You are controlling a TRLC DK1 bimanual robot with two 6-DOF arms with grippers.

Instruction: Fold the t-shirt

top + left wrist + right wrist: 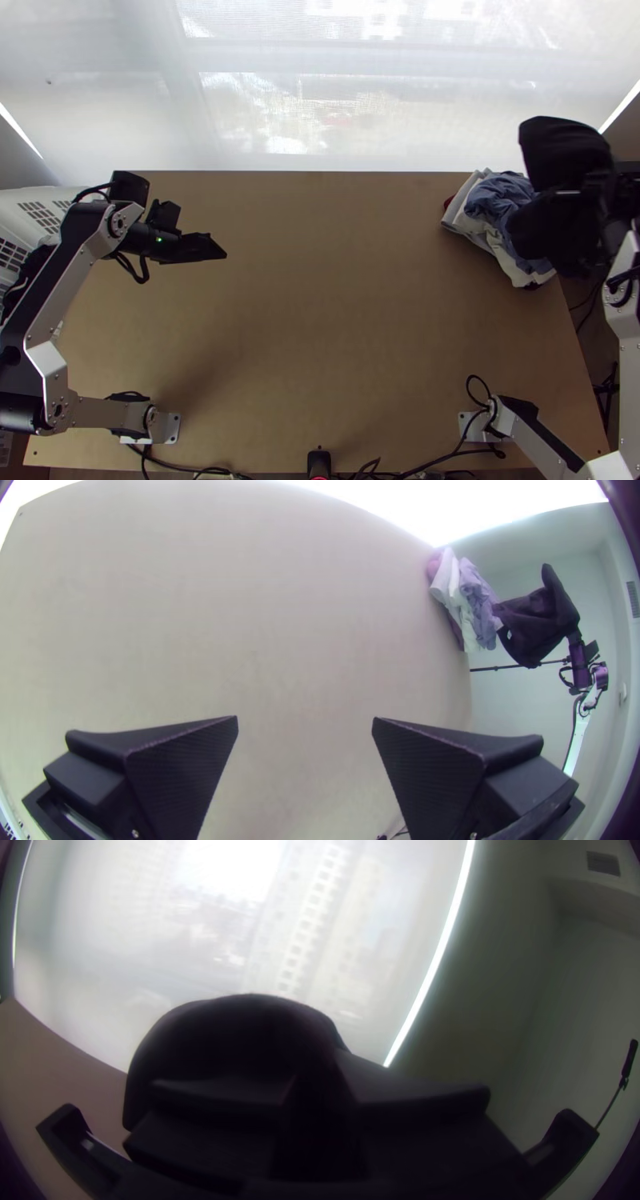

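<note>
The likeliest trouble is the shirt [563,150] coming down badly: the right gripper [575,637] is clamped on it and holds it bunched, up by the table's [336,320] far right corner, so a release there could drop it back on the pile [502,198] or over the edge. I take this black cloth for the t-shirt, though its shape doesn't prove it. Hanging so near the pile, a low fold could also snag the blue or white pieces and drag them along. The grip is a risk too: with the cloth crumpled between the fingers, I can't tell hem from sleeve, and a swing to the middle might lay it down twisted or doubled. The left gripper [305,718], fingers wide apart with nothing between them, is well away over the left side; pulling the shirt flat probably needs both, and a poor second pinch would skew the fold. As for containers, a white slotted basket [24,197] stands at the table's left, partly behind the left arm [68,308]. Something dark with a pale stripe seems to lie in it, maybe cloth; I can't be certain.
</note>
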